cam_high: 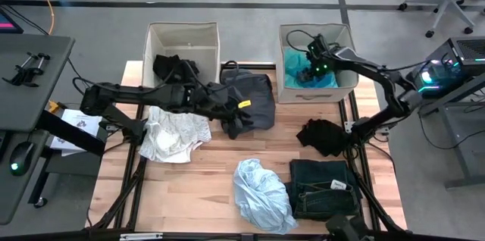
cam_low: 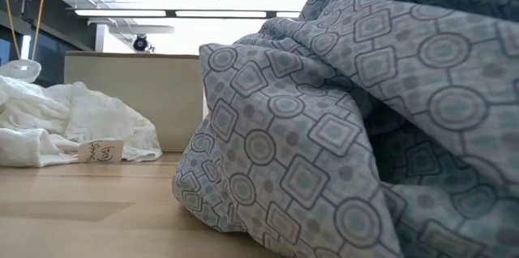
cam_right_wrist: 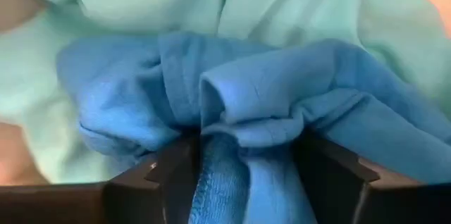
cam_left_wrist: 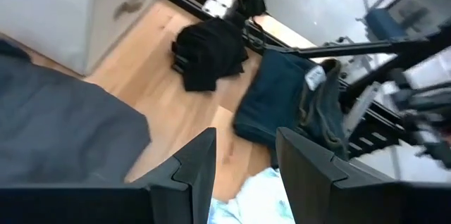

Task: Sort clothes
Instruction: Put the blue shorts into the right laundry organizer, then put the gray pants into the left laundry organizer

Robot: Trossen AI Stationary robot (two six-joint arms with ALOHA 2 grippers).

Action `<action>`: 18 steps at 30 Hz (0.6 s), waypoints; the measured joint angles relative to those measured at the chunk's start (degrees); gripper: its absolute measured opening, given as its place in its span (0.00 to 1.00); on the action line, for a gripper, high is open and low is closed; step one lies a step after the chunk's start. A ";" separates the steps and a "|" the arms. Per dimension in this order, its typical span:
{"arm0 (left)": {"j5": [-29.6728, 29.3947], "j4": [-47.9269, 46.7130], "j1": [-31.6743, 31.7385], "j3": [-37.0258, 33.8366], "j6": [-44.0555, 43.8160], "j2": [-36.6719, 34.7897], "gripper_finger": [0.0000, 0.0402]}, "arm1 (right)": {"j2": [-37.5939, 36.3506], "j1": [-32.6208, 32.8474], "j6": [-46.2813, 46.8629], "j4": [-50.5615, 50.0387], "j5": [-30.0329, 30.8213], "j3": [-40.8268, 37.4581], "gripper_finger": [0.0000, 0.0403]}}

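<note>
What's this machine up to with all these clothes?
It is sorting laundry into two fabric bins. The right gripper is down in the right bin, its fingers around a blue garment lying on teal fabric. The left gripper hovers open over a dark grey garment. The left bin already holds dark clothes. A white piece, a pale patterned one, a black one and jeans wait on the table.

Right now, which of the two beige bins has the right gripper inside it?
The right bin, the one holding teal cloth. The right gripper is down in it; the left bin holds only black clothes.
</note>
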 joint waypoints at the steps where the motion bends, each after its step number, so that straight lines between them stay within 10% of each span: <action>1: -0.77 0.09 0.01 0.00 0.43 0.11 0.33 | -0.80 0.00 0.38 -0.52 0.00 0.78 0.53; 11: -10.40 6.89 2.17 0.06 13.01 0.59 0.33 | -13.48 1.51 -0.49 -13.61 -0.22 18.55 0.52; 18: -5.75 3.49 11.38 0.11 13.85 7.44 0.33 | -24.63 8.91 6.36 -12.32 -2.90 22.56 0.52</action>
